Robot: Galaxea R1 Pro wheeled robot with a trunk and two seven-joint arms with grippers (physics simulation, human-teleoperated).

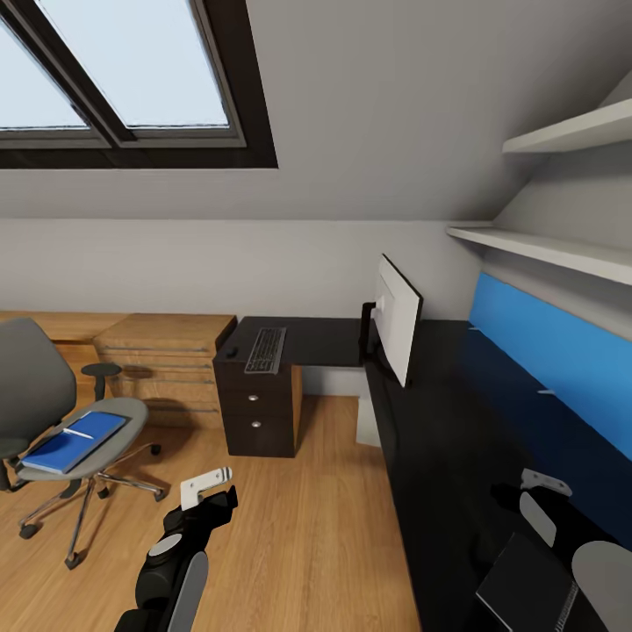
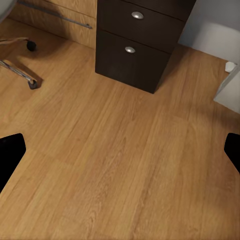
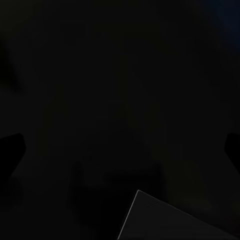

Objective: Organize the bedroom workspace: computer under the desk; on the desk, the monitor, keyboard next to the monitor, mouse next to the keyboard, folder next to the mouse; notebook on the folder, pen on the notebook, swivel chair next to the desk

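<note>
The grey swivel chair [image 1: 31,386] stands at the left on the wood floor. The blue folder [image 1: 75,441] lies on its seat, with the white pen [image 1: 79,433] on top. On the black desk [image 1: 439,456] lie the keyboard [image 1: 265,349] and, left of it, the mouse [image 1: 231,352]. The monitor [image 1: 397,320] stands edge-on at the desk's corner. A pale box under the desk looks like the computer [image 1: 369,421]. The dark notebook [image 1: 527,584] [image 3: 175,220] lies on the near desk below my open right gripper [image 1: 537,496] [image 3: 120,145]. My left gripper [image 1: 209,484] [image 2: 120,155] hangs open over bare floor.
A black drawer unit [image 1: 256,408] [image 2: 137,42] holds up the desk's left end, with a low wooden cabinet [image 1: 162,351] beside it. A blue back panel [image 1: 544,347] and white shelves [image 1: 562,250] line the right wall. A chair caster [image 2: 31,45] shows in the left wrist view.
</note>
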